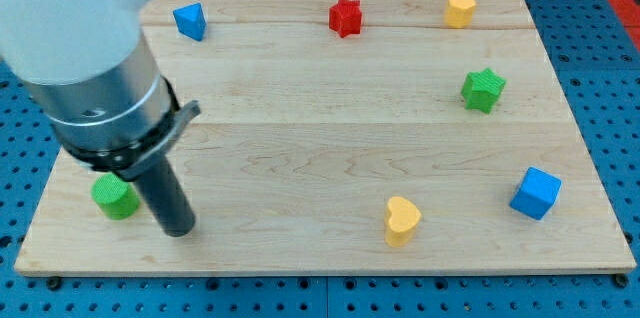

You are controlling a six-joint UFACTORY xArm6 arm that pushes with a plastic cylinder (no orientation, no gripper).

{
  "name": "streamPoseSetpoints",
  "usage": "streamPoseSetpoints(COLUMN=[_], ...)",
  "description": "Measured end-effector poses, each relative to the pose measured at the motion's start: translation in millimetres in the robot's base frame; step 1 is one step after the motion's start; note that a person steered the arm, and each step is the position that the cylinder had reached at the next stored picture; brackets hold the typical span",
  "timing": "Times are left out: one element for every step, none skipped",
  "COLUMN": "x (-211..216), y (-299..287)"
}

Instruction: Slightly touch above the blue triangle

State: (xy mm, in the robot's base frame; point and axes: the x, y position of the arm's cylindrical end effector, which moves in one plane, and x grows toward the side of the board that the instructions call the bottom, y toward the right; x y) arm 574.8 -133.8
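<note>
The blue triangle (189, 21) lies near the board's top left corner. My rod comes down from the arm at the view's left, and my tip (178, 230) rests on the board near the bottom left, far below the blue triangle. A green round block (114, 197) sits just left of my tip, partly hidden behind the rod.
A red star (345, 17) and a yellow hexagon-like block (459, 9) lie along the top edge. A green star (483, 89) is at the right, a blue cube (536, 193) at the lower right, and a yellow heart (401, 221) at the bottom middle. The wooden board (320, 128) lies on a blue perforated table.
</note>
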Motion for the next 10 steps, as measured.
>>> streamPoseSetpoints(x=[-44.2,-95.9,-181.7,-233.7,-238.6,-243.1,-277.5,-288.8,-298.8,-325.1], y=[38.9,102.3,105.2,107.6,107.6,107.6,105.0,103.7,98.0,51.7])
